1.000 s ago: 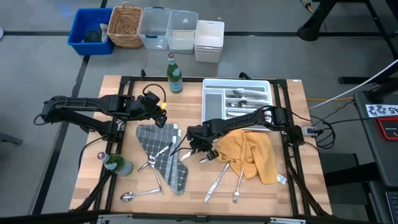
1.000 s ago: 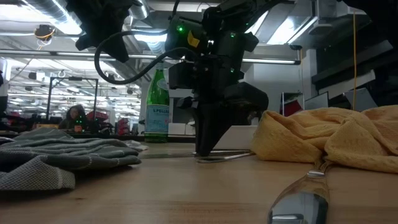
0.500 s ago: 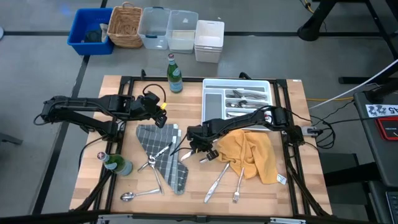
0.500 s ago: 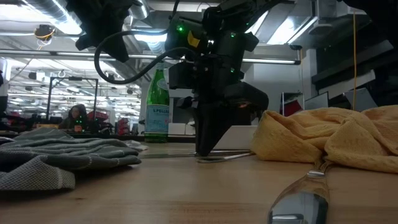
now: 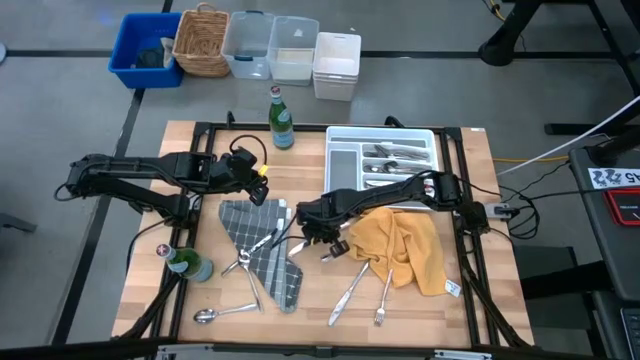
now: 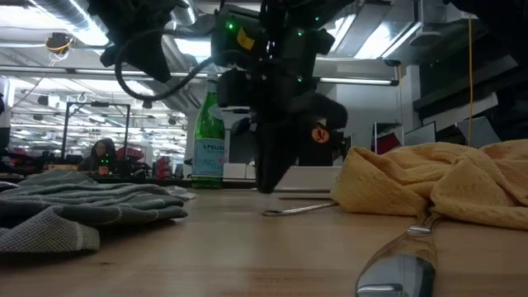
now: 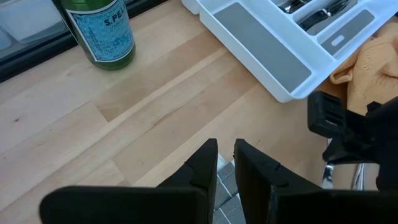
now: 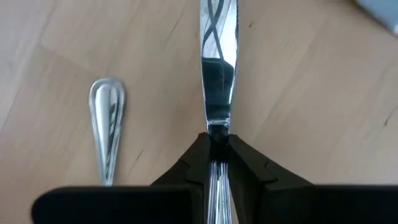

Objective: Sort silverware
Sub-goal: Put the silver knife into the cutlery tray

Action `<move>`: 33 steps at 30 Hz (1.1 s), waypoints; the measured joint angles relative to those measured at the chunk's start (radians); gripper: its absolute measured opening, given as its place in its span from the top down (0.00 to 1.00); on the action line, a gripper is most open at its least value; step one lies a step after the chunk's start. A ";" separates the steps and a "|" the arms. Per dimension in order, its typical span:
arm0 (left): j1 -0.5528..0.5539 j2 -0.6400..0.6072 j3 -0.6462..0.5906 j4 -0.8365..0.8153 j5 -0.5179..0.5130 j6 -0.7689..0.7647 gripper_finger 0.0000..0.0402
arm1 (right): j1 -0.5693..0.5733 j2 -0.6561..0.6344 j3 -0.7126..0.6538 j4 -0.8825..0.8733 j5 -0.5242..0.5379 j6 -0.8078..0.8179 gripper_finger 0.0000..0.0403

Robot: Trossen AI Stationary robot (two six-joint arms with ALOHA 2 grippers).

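Note:
My right gripper (image 5: pixel 312 235) hovers just above the table between the grey cloth (image 5: pixel 258 250) and the orange cloth (image 5: pixel 400 245), shut on a shiny knife (image 8: pixel 217 74). Beside it another piece of silverware (image 8: pixel 107 118) lies flat on the wood (image 6: pixel 301 208). More silverware rests on the grey cloth (image 5: pixel 247 262), near the front edge (image 5: pixel 352 290), and in the white tray (image 5: pixel 400 155). My left gripper (image 7: pixel 226 155) hangs shut and holds nothing, over the grey cloth's far edge. My right gripper pinches the knife between its two fingers where the blade narrows into the handle (image 8: pixel 217 129). The fingers come from above, pointing steeply down, and the blade runs on past the fingertips (image 8: pixel 200 146). The fingertips stand clear of the table (image 6: pixel 266 188). Whether the blade's far end touches the wood I cannot tell.
One green bottle (image 5: pixel 281 118) stands at the far edge, and another (image 5: pixel 188 264) at the near left. The tray's left compartment (image 5: pixel 345 165) is bare. Bins and a basket (image 5: pixel 200 40) sit on the floor beyond the table.
My right gripper has risen a little off the table with the knife in its fingers. The other piece beside it has stayed flat on the wood.

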 joint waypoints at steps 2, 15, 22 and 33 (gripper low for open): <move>0.000 0.000 0.000 0.000 0.000 0.004 0.89 | 0.000 0.000 0.010 -0.035 0.000 0.000 0.89; 0.000 0.000 0.000 0.000 0.000 0.026 0.89 | 0.000 -0.003 0.133 -0.246 0.072 0.000 0.88; 0.000 0.000 0.000 0.000 0.000 0.026 0.89 | -0.001 -0.004 0.241 -0.366 0.099 0.004 0.88; 0.000 0.000 0.000 0.000 0.000 0.026 0.89 | -0.003 -0.006 0.320 -0.530 0.237 0.097 0.88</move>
